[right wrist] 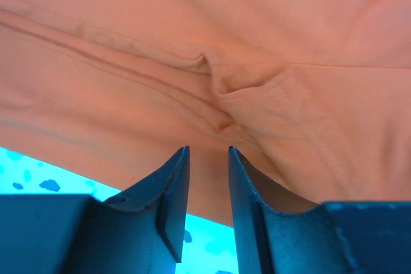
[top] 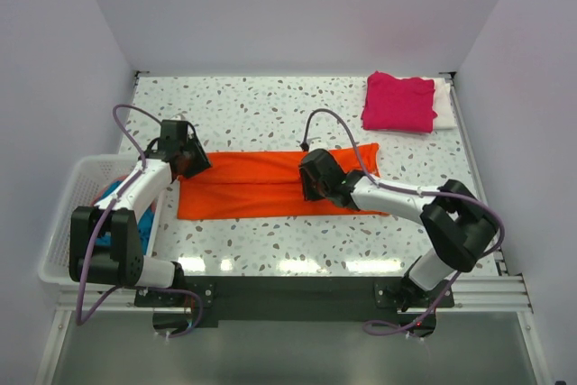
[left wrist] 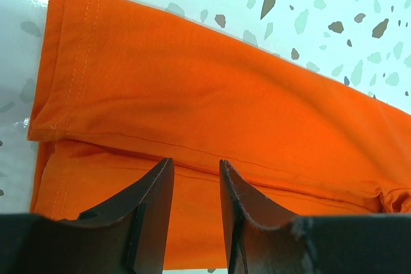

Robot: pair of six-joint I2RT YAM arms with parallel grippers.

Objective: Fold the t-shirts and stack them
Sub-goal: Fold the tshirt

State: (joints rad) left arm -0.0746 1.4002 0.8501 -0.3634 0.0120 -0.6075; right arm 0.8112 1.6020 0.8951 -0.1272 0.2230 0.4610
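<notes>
While I watch from my desk, I list:
- Orange tee (top: 261, 185): folded to a long strip, flat across the middle of the table (top: 270, 105).
- Left gripper (top: 191, 161): over the strip's left end, jaws apart, nothing between them.
- Right gripper (top: 311, 178): low over the strip's right half, jaws slightly apart, creased cloth just ahead, not pinched.
- Pink tee (top: 398, 102): folded, lying on the white tee (top: 444, 101), far right corner.
- Teal tee (top: 113, 191): in the basket (top: 63, 223), left of the table.

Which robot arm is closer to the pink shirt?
Right. The right arm is over the middle of the orange shirt, nearer to the far-right pink shirt. The left arm is at the orange shirt's left end.
</notes>
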